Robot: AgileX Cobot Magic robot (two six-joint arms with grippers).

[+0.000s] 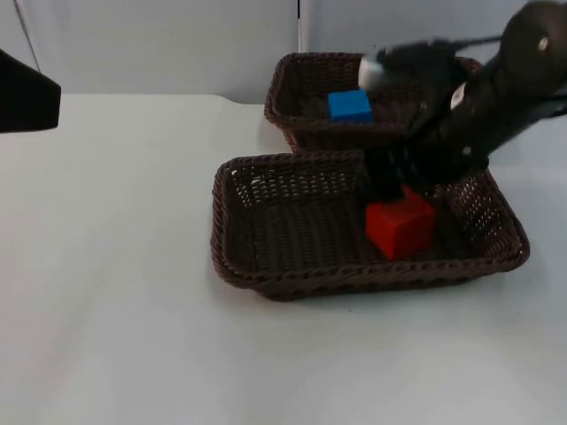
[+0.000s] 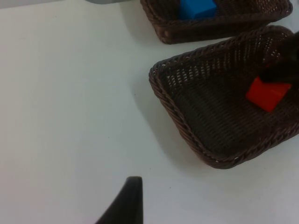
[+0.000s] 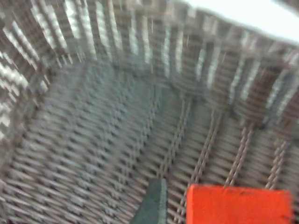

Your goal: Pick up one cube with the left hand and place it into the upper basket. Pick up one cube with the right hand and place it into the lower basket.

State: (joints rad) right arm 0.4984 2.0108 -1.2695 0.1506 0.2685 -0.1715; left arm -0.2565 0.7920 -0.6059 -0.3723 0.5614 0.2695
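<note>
While my right gripper (image 1: 390, 181) hangs over the red cube (image 1: 400, 222) in the lower basket (image 1: 232, 232), at the top view's centre right, grip unreadable, I judge placing nearly done: next, retreat clear.

The right arm (image 1: 496, 97) is black and bulky, built of rounded segments, with a pale grey cylindrical part near its wrist and a small light dot on its upper housing. The left arm (image 1: 27, 97) is a plain black block (flat-sided, sharp-cornered). One tapered black fingertip (image 2: 124, 205) is matte.
</note>
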